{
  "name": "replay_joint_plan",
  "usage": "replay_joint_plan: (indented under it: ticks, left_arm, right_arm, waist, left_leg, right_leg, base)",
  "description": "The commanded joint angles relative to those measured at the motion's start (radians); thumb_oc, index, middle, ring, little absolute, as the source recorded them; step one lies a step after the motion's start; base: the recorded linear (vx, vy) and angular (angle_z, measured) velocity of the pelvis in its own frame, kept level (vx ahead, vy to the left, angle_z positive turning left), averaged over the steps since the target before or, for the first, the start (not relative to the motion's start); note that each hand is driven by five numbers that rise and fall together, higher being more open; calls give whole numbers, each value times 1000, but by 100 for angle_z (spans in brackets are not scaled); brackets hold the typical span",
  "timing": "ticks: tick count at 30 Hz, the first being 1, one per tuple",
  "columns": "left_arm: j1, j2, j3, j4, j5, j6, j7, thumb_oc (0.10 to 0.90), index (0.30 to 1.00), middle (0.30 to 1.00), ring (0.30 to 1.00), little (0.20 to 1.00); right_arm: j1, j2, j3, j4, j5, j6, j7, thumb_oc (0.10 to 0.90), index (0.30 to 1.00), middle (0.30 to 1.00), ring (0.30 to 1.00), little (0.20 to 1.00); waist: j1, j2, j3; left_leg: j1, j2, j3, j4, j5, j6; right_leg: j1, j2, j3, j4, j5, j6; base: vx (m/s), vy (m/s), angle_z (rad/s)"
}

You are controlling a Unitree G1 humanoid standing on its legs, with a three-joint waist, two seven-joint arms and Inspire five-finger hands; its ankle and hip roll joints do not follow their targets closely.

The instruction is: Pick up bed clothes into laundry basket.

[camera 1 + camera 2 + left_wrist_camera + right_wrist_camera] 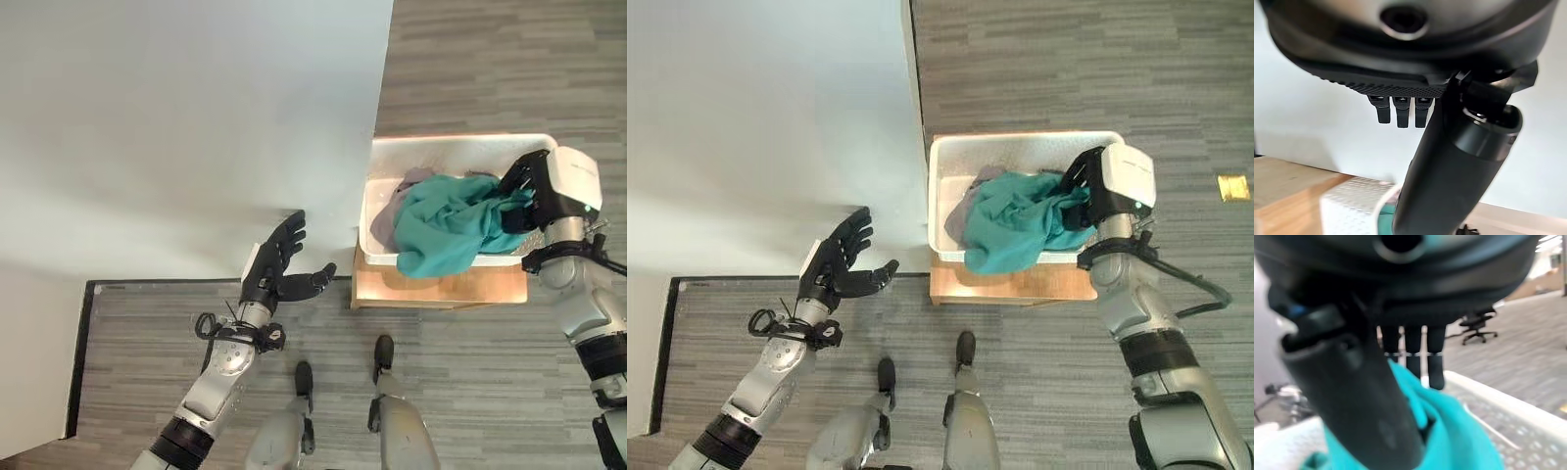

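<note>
A teal cloth (446, 220) lies bunched in the white laundry basket (441, 142) and hangs over its near rim, with a grey cloth (392, 211) beside it at the basket's left end. My right hand (529, 186) grips the teal cloth at the basket's right end. In the right wrist view its fingers (1413, 350) are straight above the teal cloth (1459, 431). My left hand (276, 264) is open and holds nothing. It hovers in front of the white wall, to the left of the basket.
The basket stands on a low wooden stand (441, 289) by the white wall's right end. Grey plank floor surrounds it. A small yellow item (1232, 186) lies on the floor to the right. A dark frame (83, 352) borders the floor at the lower left.
</note>
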Motion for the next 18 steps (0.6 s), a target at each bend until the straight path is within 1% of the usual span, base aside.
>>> replay_joint_plan:
  ticks: [1,2,3,4,5,7,9,15,16,17,18]
  left_arm:
    - [-92,5,3,-58,25,-93,-8,800,900,900,900,900]
    - [-96,2,3,-56,24,-95,-9,800,900,900,900,900]
    - [-105,5,4,-54,26,-96,-7,800,900,900,900,900]
    - [-109,0,8,-53,26,-97,-6,800,900,900,900,900]
    - [-125,-5,13,-49,30,-97,-1,800,900,900,900,900]
    - [-129,-10,17,-49,29,-99,1,800,900,900,900,900]
    - [-136,-11,23,-52,22,-98,2,800,900,900,900,900]
    - [-140,-11,28,-69,20,-98,-4,800,900,900,900,900]
    - [-138,-13,29,-72,18,-96,-6,800,900,900,900,900]
    - [-123,-13,34,-73,17,-91,-13,800,900,900,900,900]
    - [-120,-11,32,-74,17,-91,-13,800,900,900,900,900]
  right_arm:
    - [-168,-129,-7,-12,-58,1,-90,400,300,300,300,300]
    - [-173,-129,-6,-4,-62,4,-93,400,300,300,300,300]
    - [-188,-137,-1,7,-66,8,-103,469,404,404,404,404]
    - [-186,-131,-7,7,-68,9,-105,750,825,825,825,825]
    - [-176,-119,-23,-17,-73,11,-115,800,900,900,900,900]
    - [-161,-105,-38,-43,-75,9,-114,800,900,900,900,900]
    - [-107,-80,-79,-108,-105,17,-102,800,900,900,900,900]
    - [-9,-36,-162,-202,-88,-8,-106,800,900,900,900,900]
    - [7,-20,-170,-222,-87,-13,-100,800,900,900,900,900]
    - [60,18,-197,-283,-92,-25,-85,800,900,900,900,900]
    - [71,21,-205,-291,-95,-23,-82,800,900,900,900,900]
  waist:
    - [16,-5,-25]
    - [16,-6,-22]
    - [19,-8,-18]
    - [18,-8,-15]
    - [19,-10,-12]
    - [20,-10,-12]
    - [23,-13,-17]
    - [24,-22,-42]
    - [23,-22,-47]
    - [17,-26,-64]
    - [19,-27,-64]
  left_leg:
    - [-87,46,-5,-1,33,-30]
    - [-96,45,-7,-1,36,-31]
    - [-104,45,-7,-1,39,-32]
    - [-109,45,-7,-1,39,-33]
    - [-113,45,-11,-1,39,-32]
    - [-113,45,-13,-1,37,-31]
    - [-106,42,-20,-1,33,-28]
    - [-63,32,-32,-1,10,-17]
    - [-56,31,-31,-1,7,-15]
    - [-31,29,-32,-1,-5,-10]
    - [-28,28,-32,-1,-6,-10]
  right_leg:
    - [154,-52,-74,4,-211,103]
    - [147,-52,-76,4,-210,103]
    - [141,-53,-79,4,-207,105]
    - [138,-53,-80,4,-207,106]
    - [136,-56,-82,4,-206,107]
    - [137,-58,-84,4,-208,109]
    - [147,-59,-89,4,-211,109]
    - [203,-67,-99,9,-226,108]
    - [210,-67,-101,10,-228,108]
    - [232,-65,-102,12,-236,107]
    - [235,-65,-103,12,-237,108]
  base:
    - [-38,-2,-2]
    - [-40,4,-1]
    - [-47,1,1]
    - [-68,3,1]
    - [-52,-2,1]
    - [-26,-7,3]
    - [-6,-2,2]
    - [23,-3,3]
    - [64,4,8]
    - [51,0,6]
    - [36,-2,5]
